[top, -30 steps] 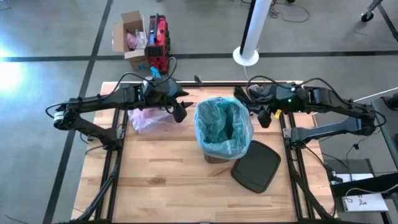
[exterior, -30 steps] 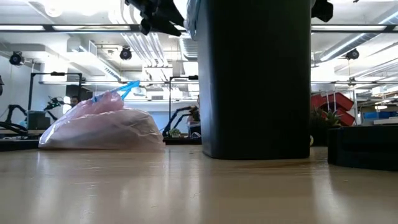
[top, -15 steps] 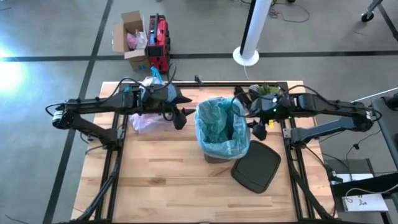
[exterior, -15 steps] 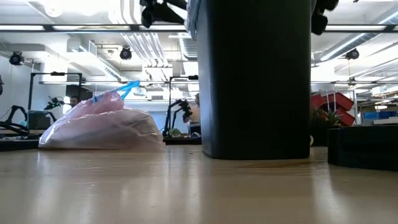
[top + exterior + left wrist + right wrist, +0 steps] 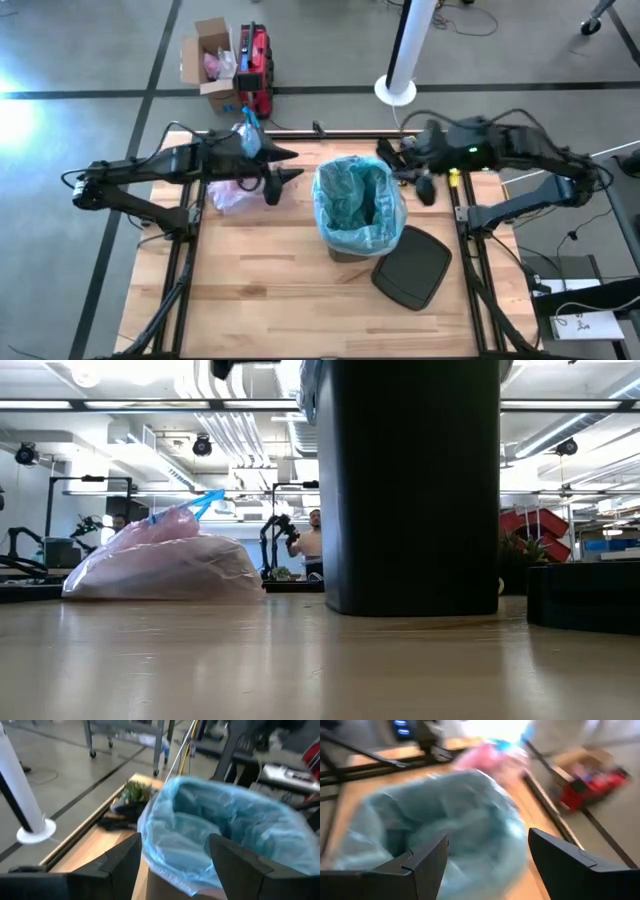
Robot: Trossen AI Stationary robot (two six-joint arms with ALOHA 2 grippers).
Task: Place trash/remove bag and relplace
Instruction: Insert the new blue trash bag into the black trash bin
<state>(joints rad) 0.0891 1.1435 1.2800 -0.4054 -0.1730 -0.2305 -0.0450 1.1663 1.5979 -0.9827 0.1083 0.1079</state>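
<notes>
A black bin [image 5: 410,485] stands mid-table, lined with the crinkly light blue bag [image 5: 358,205], whose edge is folded over the bin's rim [image 5: 165,865]. The tied pale pink bag [image 5: 232,192] lies on the table to the bin's left, its blue ties [image 5: 205,503] pointing up. My left gripper [image 5: 298,164] hangs open in the air left of the bin's rim, level with it or higher. My right gripper [image 5: 402,172] hangs open to the right of the rim. Both point at the bin, with nothing between their fingers. The trash is out of view.
The bin's black lid [image 5: 412,268] lies flat on the table at the bin's near right. A black-and-green clump [image 5: 129,802] sits at the table's far edge. On the floor beyond are a cardboard box [image 5: 208,62], a red case [image 5: 254,62] and a white pole base [image 5: 396,90].
Both grippers have drawn back from the bin's rim and risen; in the low view they have left the top of the picture. My left gripper has gone toward the table's left edge. My right gripper first dipped nearer the rim, then pulled up toward the right edge.
</notes>
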